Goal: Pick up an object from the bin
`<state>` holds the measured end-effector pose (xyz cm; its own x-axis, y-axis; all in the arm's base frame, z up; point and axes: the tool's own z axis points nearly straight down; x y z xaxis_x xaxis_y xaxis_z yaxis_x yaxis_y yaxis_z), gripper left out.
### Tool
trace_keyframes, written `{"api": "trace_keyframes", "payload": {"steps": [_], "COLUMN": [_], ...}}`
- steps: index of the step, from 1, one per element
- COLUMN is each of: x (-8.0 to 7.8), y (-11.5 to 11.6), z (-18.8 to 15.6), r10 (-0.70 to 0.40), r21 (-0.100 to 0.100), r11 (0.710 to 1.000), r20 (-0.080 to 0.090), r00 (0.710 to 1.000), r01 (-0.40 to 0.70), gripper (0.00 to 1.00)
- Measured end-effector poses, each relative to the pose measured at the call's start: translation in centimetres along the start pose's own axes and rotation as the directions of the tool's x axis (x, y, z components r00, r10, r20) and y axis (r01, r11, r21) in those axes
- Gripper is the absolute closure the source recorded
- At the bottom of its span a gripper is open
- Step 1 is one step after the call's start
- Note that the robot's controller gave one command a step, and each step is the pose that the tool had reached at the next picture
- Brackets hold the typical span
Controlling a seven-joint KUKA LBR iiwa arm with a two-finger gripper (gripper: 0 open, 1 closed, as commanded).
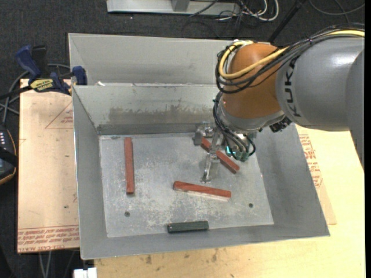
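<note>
Where the claw sits: low in the bin
grip: honestly can't tell
slanted red stick: right up against the claw
second red stick: just beside claw tip

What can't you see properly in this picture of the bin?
- Camera view: the top end of the red-brown stick at the back right is hidden behind the tool.
- Camera view: whether the tool touches that stick can't be told, because the parts overlap.
- Camera view: the bin's back right corner is covered by the arm's orange cover.
- Camera view: the dark bar at the front is too small to tell what it is.
</note>
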<state>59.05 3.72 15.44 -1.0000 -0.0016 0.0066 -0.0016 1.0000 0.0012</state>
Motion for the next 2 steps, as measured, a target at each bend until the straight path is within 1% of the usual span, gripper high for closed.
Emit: {"api": "trace_keyframes", "payload": {"steps": [1,2], "x": [2.68,2.36], "y": [-2.11,-2.04], "z": [8.95,8.44], "r10": [0.026,0.025], "r21": [0.000,-0.001], "r11": [1.000,1.000], "r20": [-0.001,0.008], "r00": [1.000,1.000], "r01": [-0.026,-0.025], "gripper": [0.00,1.00]}}
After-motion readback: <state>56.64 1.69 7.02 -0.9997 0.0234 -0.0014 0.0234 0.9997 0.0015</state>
